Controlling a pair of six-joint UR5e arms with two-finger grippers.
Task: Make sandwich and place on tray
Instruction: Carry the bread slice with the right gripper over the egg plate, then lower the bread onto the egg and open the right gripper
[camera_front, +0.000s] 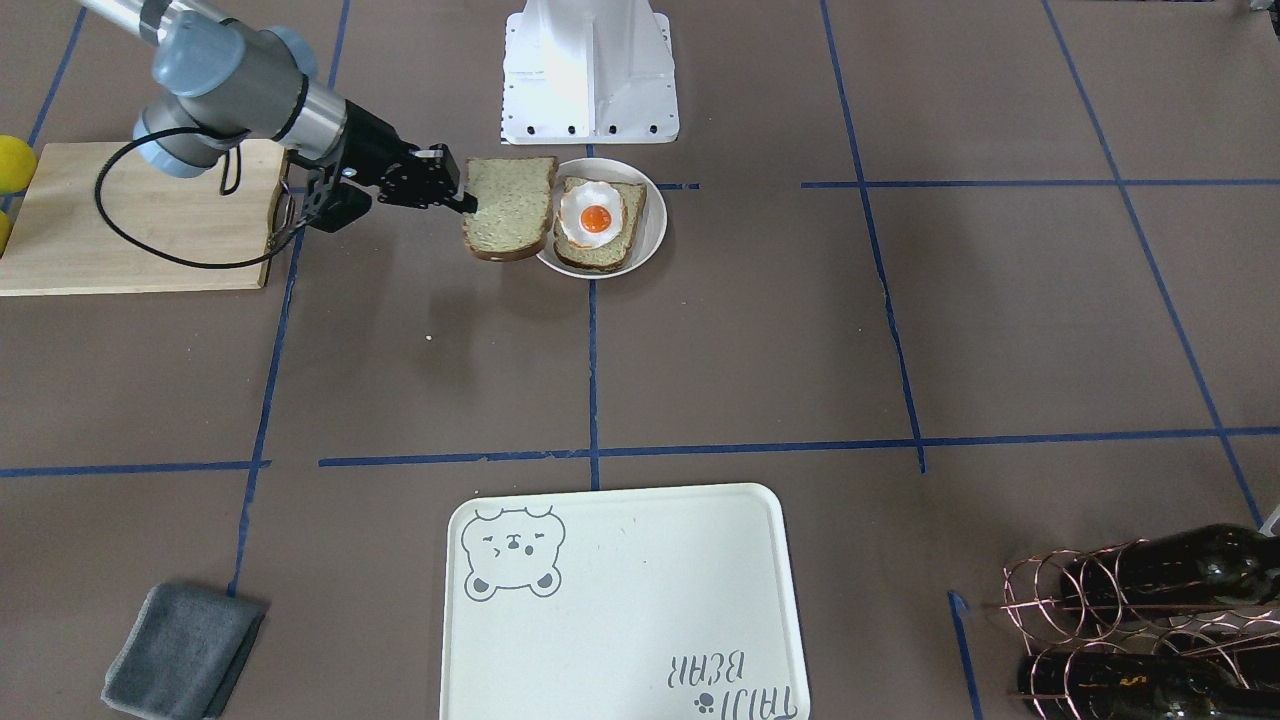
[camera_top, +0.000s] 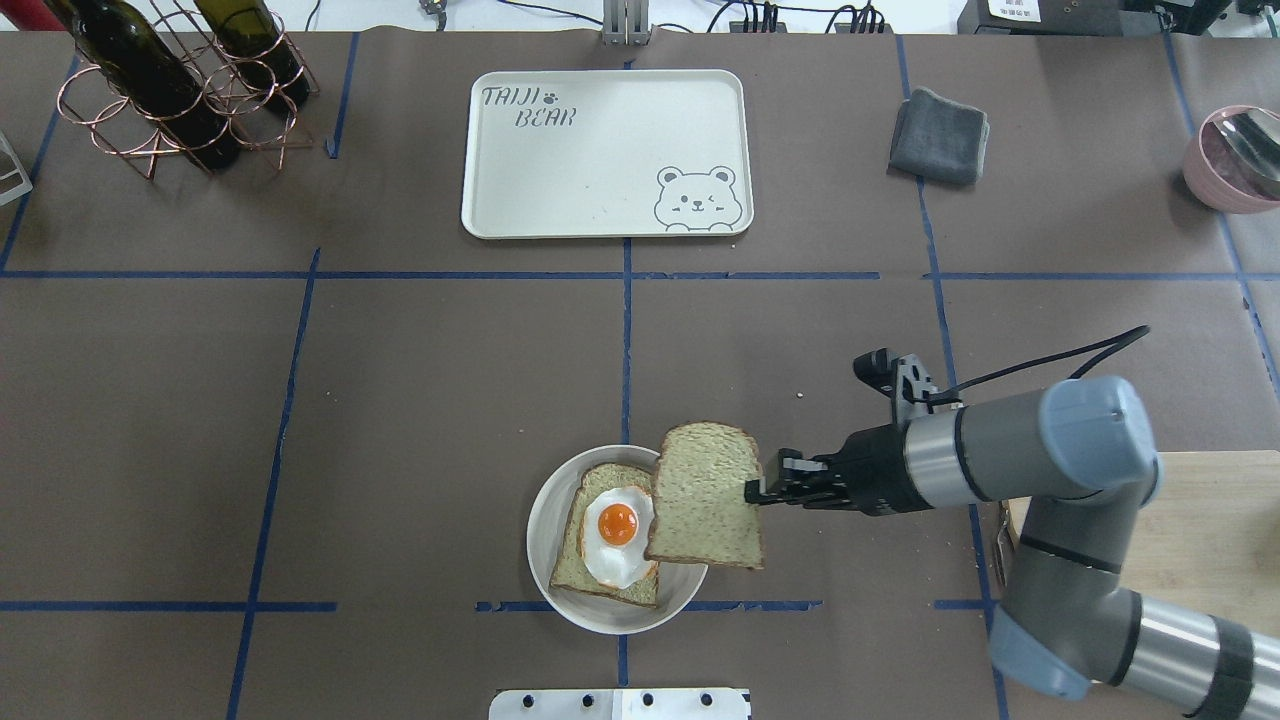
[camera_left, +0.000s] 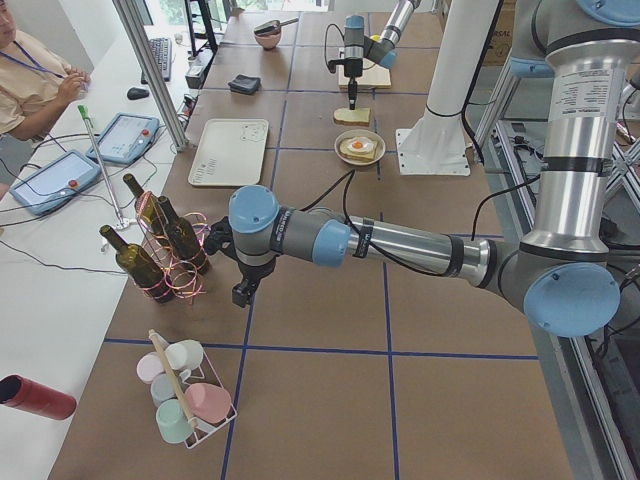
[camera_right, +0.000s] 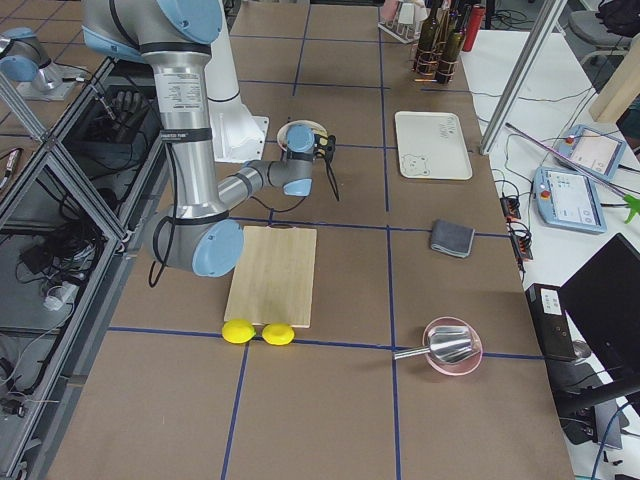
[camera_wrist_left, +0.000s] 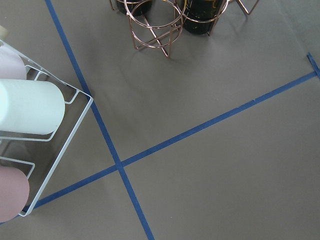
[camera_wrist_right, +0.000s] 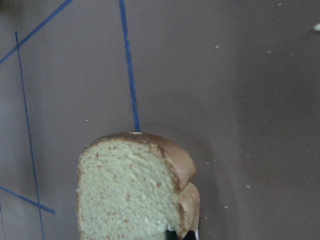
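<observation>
My right gripper (camera_front: 468, 203) (camera_top: 752, 492) is shut on the edge of one bread slice (camera_front: 510, 208) (camera_top: 705, 495) (camera_wrist_right: 130, 190) and holds it flat, overlapping the rim of the small white plate (camera_front: 652, 235) (camera_top: 540, 510). On the plate lies the other bread slice (camera_front: 600, 256) (camera_top: 572, 575) with the fried egg (camera_front: 592, 215) (camera_top: 617, 525) on top. The bear tray (camera_front: 630, 600) (camera_top: 600, 150) lies bare at the table's far side. My left gripper (camera_left: 240, 293) hangs near the bottle rack, seen only from the side; it is wide open.
A wooden cutting board (camera_front: 130, 220) (camera_top: 1220, 520) lies under my right arm, with lemons (camera_right: 258, 332) at its end. A grey cloth (camera_top: 940, 135), a pink bowl (camera_top: 1235, 160), a copper rack of wine bottles (camera_top: 170, 90) and a wire rack of cups (camera_wrist_left: 30, 105) stand around.
</observation>
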